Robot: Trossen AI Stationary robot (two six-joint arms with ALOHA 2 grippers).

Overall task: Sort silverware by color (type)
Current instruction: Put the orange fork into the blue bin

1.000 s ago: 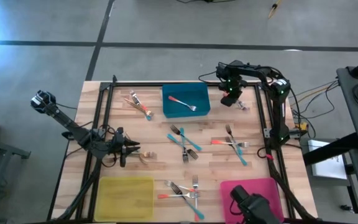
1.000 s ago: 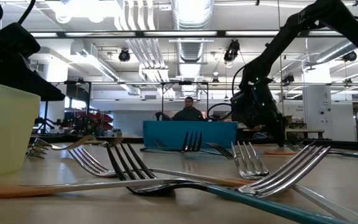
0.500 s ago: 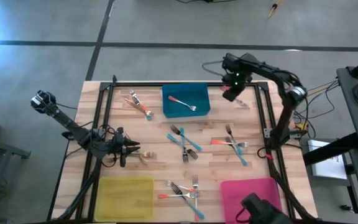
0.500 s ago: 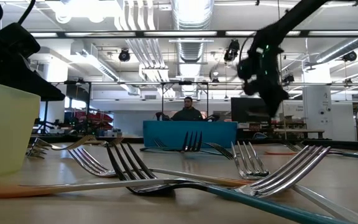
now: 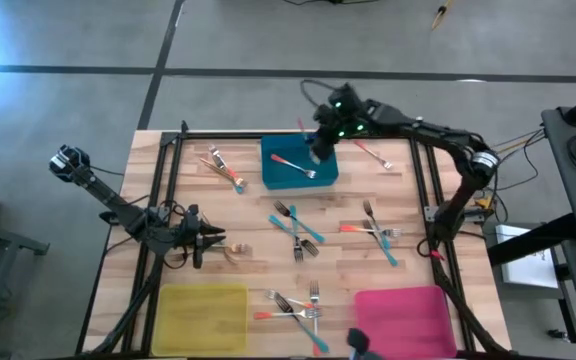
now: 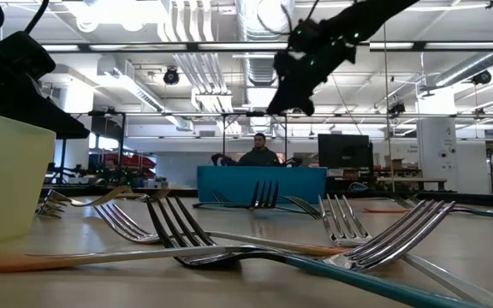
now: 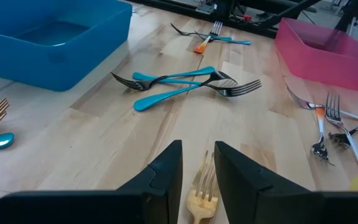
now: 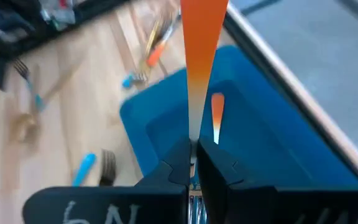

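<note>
My right gripper [image 5: 320, 146] hangs above the far right corner of the blue bin [image 5: 280, 178], shut on an orange-handled fork [image 8: 201, 37]. One orange-handled fork [image 5: 293, 165] lies inside that bin. Another [image 5: 371, 154] lies on the table to the bin's right. Teal- and orange-handled forks [image 5: 296, 228] lie scattered mid-table. My left gripper [image 5: 220, 238] rests low at the table's left, open, with a gold fork [image 7: 202, 186] lying on the wood between its fingertips. In the low view the right gripper [image 6: 285, 101] is high above the table. My right gripper pinches the orange-handled fork between its two fingers [image 8: 173, 167] at the neck [image 8: 193, 134], where the orange fades into silver. The handle sticks out forward past the fingertips. The fork is lifted clear, above the blue bin.
A yellow bin [image 5: 205, 318] sits at the near left and a pink bin [image 5: 406, 318] at the near right. More forks lie between them [image 5: 298, 310], at the far left [image 5: 223, 168] and at the right [image 5: 378, 232]. Black rails frame the table. People show in the room behind.
My right gripper has risen from the table near its far right edge and swung left to above the blue bin, carrying the orange-handled fork. The left arm has kept still.
</note>
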